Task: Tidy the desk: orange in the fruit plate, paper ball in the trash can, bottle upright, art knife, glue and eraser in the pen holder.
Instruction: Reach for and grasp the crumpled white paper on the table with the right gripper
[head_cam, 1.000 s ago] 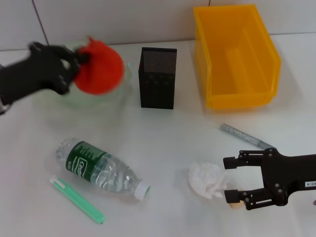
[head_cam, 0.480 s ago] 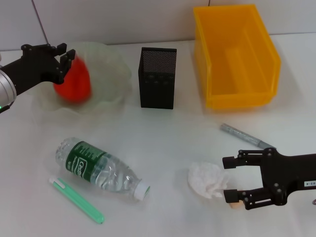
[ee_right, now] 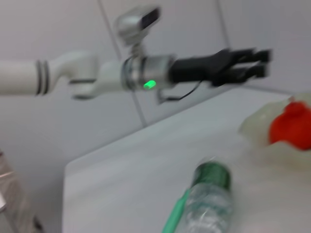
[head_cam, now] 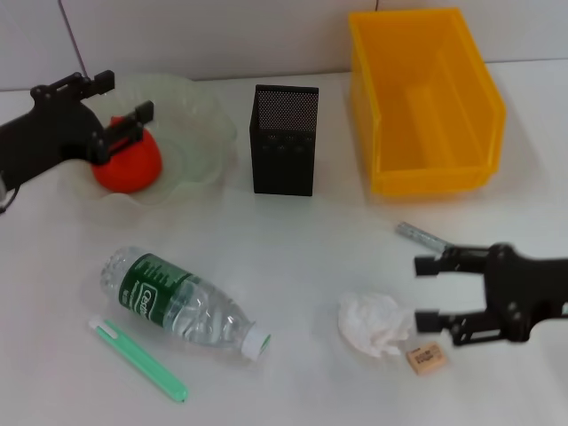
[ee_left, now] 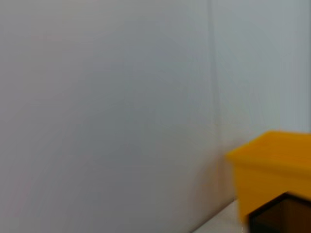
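- The orange [head_cam: 130, 163] sits inside the fruit plate [head_cam: 200, 115], over on its left half, resting on the dish floor.
- Left gripper [head_cam: 114, 108] hangs right over the orange with its jaws about half open; nothing is pinched, and it looks like it's just clear of the fruit, though I can't be totally sure from the head view.
- The right wrist view catches that same left gripper from across the counter [head_cam: 302, 248], up in the air above the plate.
- Right gripper [head_cam: 424, 289] is raised over the counter's right side, jaws spread and empty, just beside the paper ball [head_cam: 374, 324].
- The eraser [head_cam: 426, 358] lies flat just off the paper ball, near the right gripper's lower finger but apart from it.
- A grey stick-like thing [head_cam: 422, 237] pokes out behind the right gripper; partly hidden, but it looks like a marker pen.
- The bottle [head_cam: 182, 303] is lying on its side, cap pointing right, with a green pen-shaped thing [head_cam: 139, 360] just beside it.
- The pen holder [head_cam: 283, 140] stands upright between the plate and the trash can [head_cam: 426, 102].
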### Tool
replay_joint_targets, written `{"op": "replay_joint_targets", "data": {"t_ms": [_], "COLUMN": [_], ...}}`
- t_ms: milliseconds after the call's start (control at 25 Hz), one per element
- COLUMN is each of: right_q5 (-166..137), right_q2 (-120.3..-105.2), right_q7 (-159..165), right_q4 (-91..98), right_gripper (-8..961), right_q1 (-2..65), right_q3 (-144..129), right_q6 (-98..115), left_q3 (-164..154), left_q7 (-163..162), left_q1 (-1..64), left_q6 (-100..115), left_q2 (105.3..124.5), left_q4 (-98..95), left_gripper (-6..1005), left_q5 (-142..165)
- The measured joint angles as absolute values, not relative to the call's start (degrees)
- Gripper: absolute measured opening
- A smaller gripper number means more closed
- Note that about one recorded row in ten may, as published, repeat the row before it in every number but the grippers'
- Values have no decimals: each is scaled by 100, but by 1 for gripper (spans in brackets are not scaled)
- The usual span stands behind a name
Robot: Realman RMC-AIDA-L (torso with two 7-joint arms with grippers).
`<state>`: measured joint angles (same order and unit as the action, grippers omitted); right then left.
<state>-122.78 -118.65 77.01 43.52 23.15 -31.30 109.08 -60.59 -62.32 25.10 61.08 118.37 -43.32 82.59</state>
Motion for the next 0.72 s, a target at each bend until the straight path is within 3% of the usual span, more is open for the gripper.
{"op": "replay_joint_targets", "data": {"t_ms": [320, 560, 720], "right_q5": [-12047, -12558, -13424], "right_q2": [-11827, -11674, -11559], "right_q7": [9691, 11750, 13183], "right_q4": [6656, 7990, 8264], "right_gripper": [826, 825, 825], "right_q1": [2582, 3224, 3973], "right_q3": [-3155, -3834, -4606], "right_q6": [11337, 11503, 11904], "left_q3": [-6045, -6067, -6018], "left_q7": [-6273, -6221, -6234], "left_q1": [2010, 1895, 1822], "left_q6": [8487, 8772, 8839], "left_q2": [11658, 11674, 11694], "left_q4": [-4110, -3966, -3962], "left_gripper": [768, 867, 867], "left_q5": [8428, 8963, 9002]}}
